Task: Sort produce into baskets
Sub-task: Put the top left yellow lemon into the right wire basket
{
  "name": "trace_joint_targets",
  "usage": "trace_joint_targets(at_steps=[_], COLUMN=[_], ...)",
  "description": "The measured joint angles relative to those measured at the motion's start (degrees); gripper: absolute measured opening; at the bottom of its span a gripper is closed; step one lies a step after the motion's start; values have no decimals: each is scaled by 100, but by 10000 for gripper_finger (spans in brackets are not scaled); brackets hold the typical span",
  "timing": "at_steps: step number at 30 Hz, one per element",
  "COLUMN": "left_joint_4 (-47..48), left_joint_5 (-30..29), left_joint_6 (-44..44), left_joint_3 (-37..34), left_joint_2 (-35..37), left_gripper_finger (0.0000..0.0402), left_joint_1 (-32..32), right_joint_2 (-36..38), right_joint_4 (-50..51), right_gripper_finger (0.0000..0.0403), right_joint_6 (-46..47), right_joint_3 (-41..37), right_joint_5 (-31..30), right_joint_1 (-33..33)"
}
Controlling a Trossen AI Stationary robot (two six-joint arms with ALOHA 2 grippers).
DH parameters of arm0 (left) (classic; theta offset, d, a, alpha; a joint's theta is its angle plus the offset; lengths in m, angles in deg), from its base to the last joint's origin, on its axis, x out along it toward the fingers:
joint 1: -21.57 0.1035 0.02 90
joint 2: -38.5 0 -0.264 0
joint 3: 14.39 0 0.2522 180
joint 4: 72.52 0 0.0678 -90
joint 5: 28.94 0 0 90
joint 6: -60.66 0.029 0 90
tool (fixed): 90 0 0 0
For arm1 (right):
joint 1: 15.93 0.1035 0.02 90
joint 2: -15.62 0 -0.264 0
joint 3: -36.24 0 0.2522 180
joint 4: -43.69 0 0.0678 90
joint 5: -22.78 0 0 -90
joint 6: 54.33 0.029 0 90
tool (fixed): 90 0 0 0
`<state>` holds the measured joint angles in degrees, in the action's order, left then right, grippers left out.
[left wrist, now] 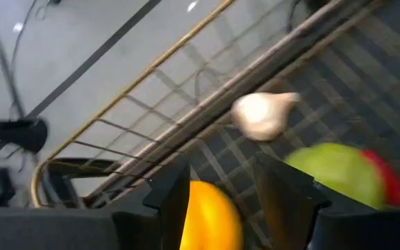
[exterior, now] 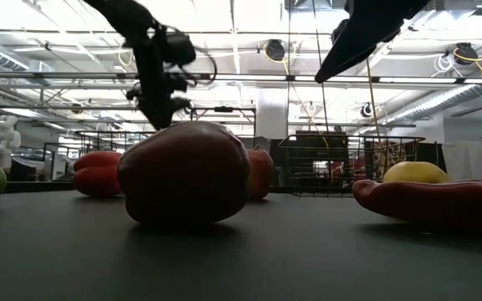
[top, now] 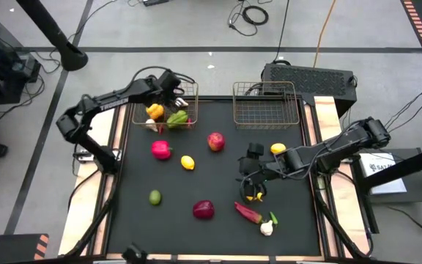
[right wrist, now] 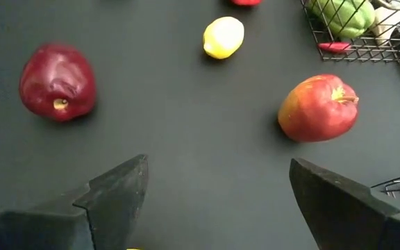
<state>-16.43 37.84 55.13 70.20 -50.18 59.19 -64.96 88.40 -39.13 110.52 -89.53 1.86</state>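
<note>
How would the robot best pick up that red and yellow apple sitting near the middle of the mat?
Probably from straight above, fingers closing across the round body of the apple. It sits alone on the black mat, clear of the lemon and both baskets, so either side is free. Its stem end looks tilted sideways in the right wrist view; grip below it.

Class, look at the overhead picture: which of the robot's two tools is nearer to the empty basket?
The right tool. It hangs open over the mat in front of the empty basket. The left tool is farther off, open over the other basket, which holds produce.
</note>
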Motion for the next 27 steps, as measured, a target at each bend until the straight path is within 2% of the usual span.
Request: trace_joint_targets(at_steps=[4,10,15,18,21,24,27], left_joint_4=[213,425,1015,1214,1660,1789,2225], left_joint_5=[24,-14,-1040,-1843,-2589,-2863,-2887], left_joint_6=[-284,-770,-1485,-2094,-3150,-4101,-4545], left_joint_3=[0,1,-111,-560,-1181,-1682,-1745], left_joint_2=[436,817,830,828,857,859,865], left_gripper_finger=[166,166,167,167,167,167,167], left_joint_1=[-778,-2446,-3863,-4505,-5028,-5474,-5789], right_joint_2=[0,0,-33,-129,-387,-752,-1219], right_joint_4=[56,55,-128,-636,-1485,-2406,-3055], right_gripper_finger=[338,338,338,338,338,338,338], right_joint_6=[2,140,94,-118,-378,-961,-1602], right_joint_3=[0,0,-8,-133,-181,-184,-104], right_joint_5=[0,0,-3,-5,-18,-34,-7], right_joint_1=[0,0,5,18,-7,-93,-371])
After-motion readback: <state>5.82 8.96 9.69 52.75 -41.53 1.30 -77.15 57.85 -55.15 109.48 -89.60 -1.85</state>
